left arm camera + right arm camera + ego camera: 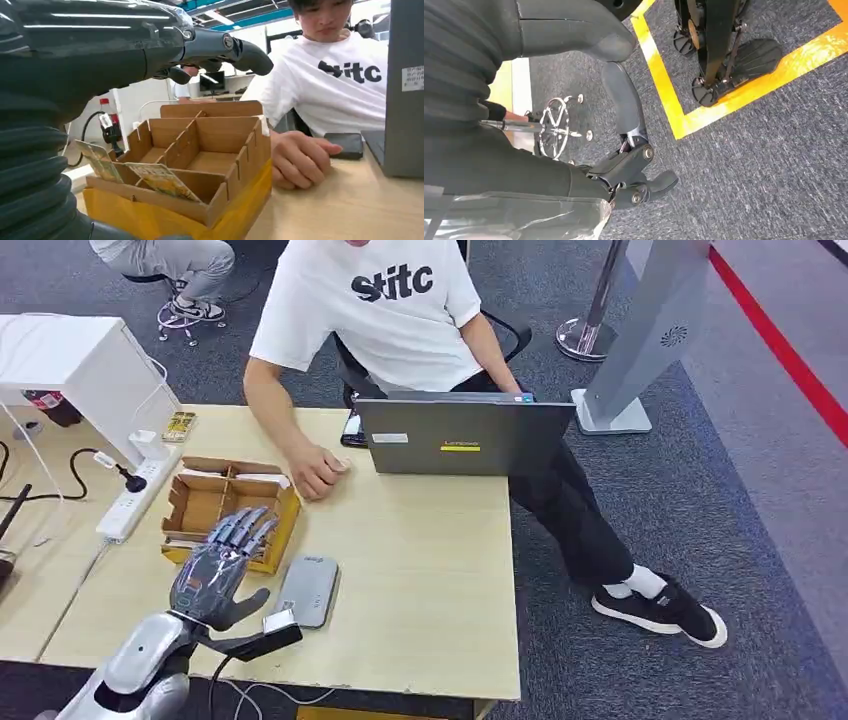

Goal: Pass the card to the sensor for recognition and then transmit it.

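Counter (420,570) carries a divided cardboard box (215,505); left hand (215,565) hovers above it, fingers spread, empty. Cards (160,180) lean in its near compartments. Right hand (634,175) hangs loosely apart. Better to descend straight, pinching one card's upper edge.

1. A light wooden table (430,570) carries everything.
2. A divided cardboard box (225,502) sits at 9 o'clock from the table's centre.
3. A grey flat sensor (308,590) lies at 7 o'clock, just beside the box.
4. A grey laptop (465,437) stands at 2 o'clock, a dark phone (352,429) beside it.
5. A white power strip (135,495) lies at 9 o'clock, at the table's edge.
6. A person's fist (320,472) rests at 11 o'clock.
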